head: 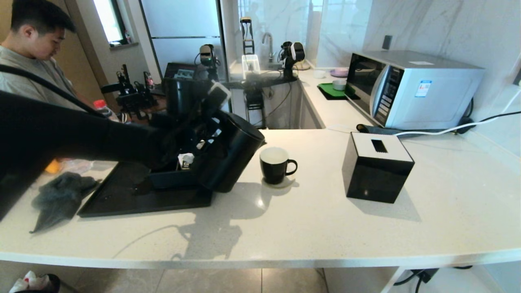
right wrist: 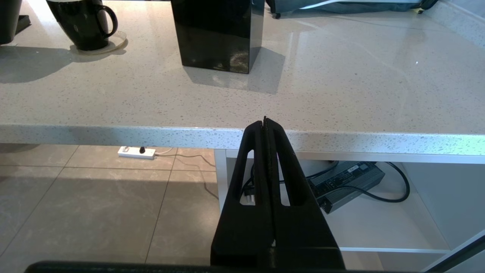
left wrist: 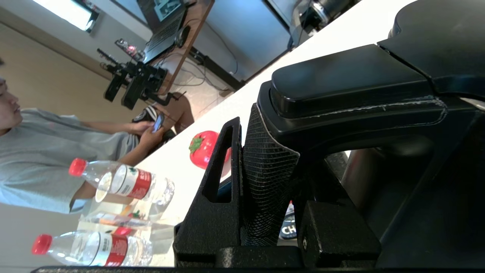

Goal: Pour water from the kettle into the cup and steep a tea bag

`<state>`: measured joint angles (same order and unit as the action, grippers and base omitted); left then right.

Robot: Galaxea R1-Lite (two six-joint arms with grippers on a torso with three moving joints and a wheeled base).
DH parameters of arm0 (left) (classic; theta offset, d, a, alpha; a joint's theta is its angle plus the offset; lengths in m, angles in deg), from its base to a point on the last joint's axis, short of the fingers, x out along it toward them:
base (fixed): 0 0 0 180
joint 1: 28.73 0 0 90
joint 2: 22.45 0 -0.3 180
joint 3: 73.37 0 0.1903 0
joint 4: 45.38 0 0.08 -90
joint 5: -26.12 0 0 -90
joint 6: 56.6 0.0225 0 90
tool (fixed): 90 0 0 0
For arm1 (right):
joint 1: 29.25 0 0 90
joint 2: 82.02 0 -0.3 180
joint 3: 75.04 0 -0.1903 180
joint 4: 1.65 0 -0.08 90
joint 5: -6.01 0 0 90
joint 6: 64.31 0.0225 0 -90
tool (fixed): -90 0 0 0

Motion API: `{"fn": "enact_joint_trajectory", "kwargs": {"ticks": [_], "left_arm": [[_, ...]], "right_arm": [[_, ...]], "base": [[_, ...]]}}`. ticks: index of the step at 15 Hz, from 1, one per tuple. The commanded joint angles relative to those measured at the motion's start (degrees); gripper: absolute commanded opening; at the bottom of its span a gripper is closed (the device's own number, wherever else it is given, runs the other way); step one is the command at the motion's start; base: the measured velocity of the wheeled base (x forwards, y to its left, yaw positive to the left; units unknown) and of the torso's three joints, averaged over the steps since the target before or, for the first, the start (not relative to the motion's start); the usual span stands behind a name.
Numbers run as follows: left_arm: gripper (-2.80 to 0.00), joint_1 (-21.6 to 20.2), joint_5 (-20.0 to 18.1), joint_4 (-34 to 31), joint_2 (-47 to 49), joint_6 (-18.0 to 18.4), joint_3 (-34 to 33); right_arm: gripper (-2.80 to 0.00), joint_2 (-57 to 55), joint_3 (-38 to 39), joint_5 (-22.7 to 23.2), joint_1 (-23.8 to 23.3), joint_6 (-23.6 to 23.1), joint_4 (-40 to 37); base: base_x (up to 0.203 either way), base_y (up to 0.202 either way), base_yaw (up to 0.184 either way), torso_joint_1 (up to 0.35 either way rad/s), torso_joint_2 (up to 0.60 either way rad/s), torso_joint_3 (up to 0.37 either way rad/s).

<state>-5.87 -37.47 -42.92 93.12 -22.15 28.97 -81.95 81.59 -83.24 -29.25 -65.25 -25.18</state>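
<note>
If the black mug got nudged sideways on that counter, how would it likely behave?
The cup would probably slide rather than tip: it is squat and broad-based. It sits on a small coaster, which may move along with it on the polished counter. Its glossy surface looks slippery, and it appears breakable.

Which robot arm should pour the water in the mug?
Left. The left gripper is shut on the kettle handle, tilted toward the cup. The right gripper hangs shut above the counter edge.
</note>
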Motion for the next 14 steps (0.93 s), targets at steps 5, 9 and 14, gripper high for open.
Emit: {"fn": "enact_joint_trajectory", "kwargs": {"ticks": [5, 9, 14], "left_arm": [[-2.8, 0.35, -2.54, 0.2, 0.59, 1.97, 1.35], [-2.8, -0.09, -3.11, 0.2, 0.72, 2.47, 1.35], [-2.8, -1.04, -3.11, 0.22, 1.68, 5.24, 2.69]], "right_arm": [[-2.8, -0.07, 0.0, 0.05, 0.0, -0.03, -0.02], [-2.8, -0.07, 0.0, 0.05, 0.0, -0.03, -0.02], [-2.8, -0.07, 0.0, 0.05, 0.0, -0.03, -0.02]], "base": [[0.0, 0.0, 0.0, 0.0, 0.0, 0.0], [0.0, 0.0, 0.0, 0.0, 0.0, 0.0], [0.0, 0.0, 0.0, 0.0, 0.0, 0.0]]}}
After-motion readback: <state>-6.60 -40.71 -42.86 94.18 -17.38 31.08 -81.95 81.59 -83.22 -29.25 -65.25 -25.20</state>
